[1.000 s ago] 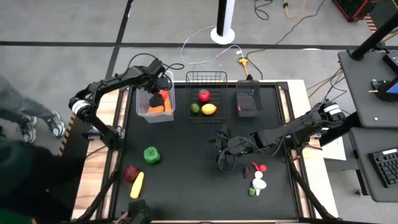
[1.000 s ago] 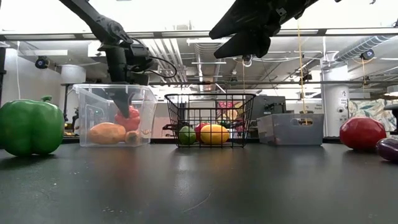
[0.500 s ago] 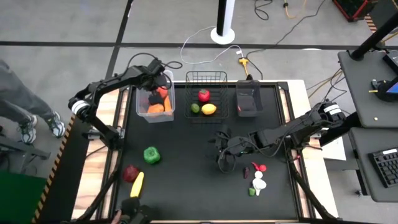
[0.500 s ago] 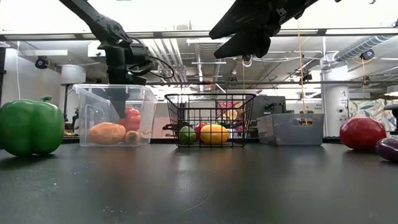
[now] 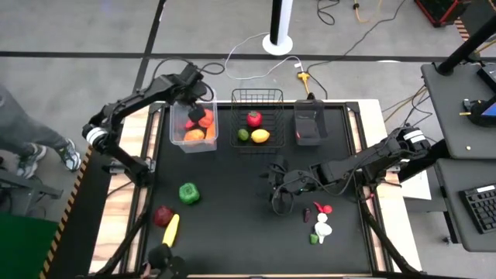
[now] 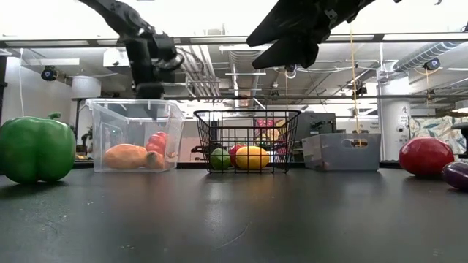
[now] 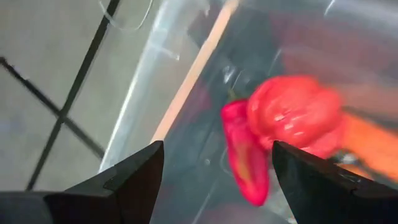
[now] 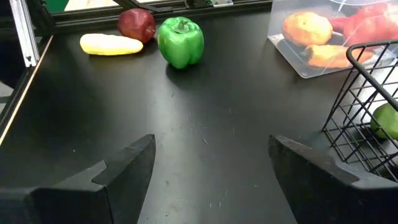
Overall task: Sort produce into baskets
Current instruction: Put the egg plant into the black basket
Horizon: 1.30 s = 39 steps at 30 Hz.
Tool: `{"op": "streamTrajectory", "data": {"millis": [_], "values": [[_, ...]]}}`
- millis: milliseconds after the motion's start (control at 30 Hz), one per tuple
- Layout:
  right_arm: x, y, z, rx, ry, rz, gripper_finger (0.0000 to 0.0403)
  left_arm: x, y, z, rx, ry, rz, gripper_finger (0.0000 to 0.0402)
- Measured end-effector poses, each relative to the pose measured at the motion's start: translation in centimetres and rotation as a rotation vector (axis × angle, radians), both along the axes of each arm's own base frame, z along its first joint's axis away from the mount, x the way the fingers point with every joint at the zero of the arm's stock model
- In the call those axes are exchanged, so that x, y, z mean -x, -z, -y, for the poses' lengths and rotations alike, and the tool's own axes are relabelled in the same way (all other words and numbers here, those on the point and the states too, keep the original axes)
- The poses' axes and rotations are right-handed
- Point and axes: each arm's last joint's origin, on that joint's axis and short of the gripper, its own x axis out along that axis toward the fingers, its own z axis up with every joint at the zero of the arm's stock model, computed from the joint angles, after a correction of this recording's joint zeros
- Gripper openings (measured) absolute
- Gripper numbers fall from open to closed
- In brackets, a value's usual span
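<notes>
The clear tub (image 5: pixel 194 129) stands at the far left and holds a red pepper (image 7: pixel 245 155), a red round fruit (image 7: pixel 295 112) and orange pieces (image 6: pixel 126 155). My left gripper (image 5: pixel 200 115) is open and empty just above the tub's rim (image 6: pixel 135 102); the left wrist view shows it (image 7: pixel 217 146) over the red pieces. The black wire basket (image 5: pixel 257 118) holds a red, a green and a yellow piece. The dark bin (image 5: pixel 310 124) stands to its right. My right gripper (image 5: pixel 277 194) is open and empty above the table's middle.
A green pepper (image 5: pixel 188 193), a red fruit (image 5: pixel 163 215) and a yellow piece (image 5: pixel 170 230) lie at the near left. Small red, white and green pieces (image 5: pixel 321 221) lie at the near right. A person (image 5: pixel 19 116) is beside the table's left side.
My left gripper has risen out of the clear tub, a little toward the far edge. The red piece that was at its fingers now lies in the tub beside the orange pieces.
</notes>
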Motion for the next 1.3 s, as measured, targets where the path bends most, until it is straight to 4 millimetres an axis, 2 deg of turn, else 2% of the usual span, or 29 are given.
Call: {"op": "streamTrajectory", "data": {"millis": [233,367,467,667,867,1167,1300], "values": [[0.0,0.0,0.0,0.01,-0.006,-0.004,0.0302,1.4,-4.5,3.3,-0.092,-0.03,0.164,0.0278],[0.0,0.0,0.0,0.02,-0.011,-0.003,0.0302,2.3,-6.5,6.5,-0.139,-0.029,0.281,0.0278],[0.0,0.0,0.1,0.021,-0.008,-0.003,0.0302,2.7,-7.1,9.5,-0.139,0.001,0.365,0.0278],[0.0,0.0,0.1,-0.016,0.013,0.001,0.0302,2.7,-6.5,15.1,-0.102,0.088,0.524,0.0278],[0.3,0.4,0.2,-0.11,0.074,-0.04,0.0302,2.0,-5.1,20.1,-0.132,0.112,0.556,0.0278],[2.0,2.3,0.3,-0.339,0.214,-0.319,0.0302,0.3,-3.7,26.7,-0.173,0.175,0.605,0.0278],[2.9,1.5,-0.1,-0.373,0.302,-0.46,0.0302,-0.2,-2.9,28.8,-0.167,0.179,0.62,0.0278]]}}
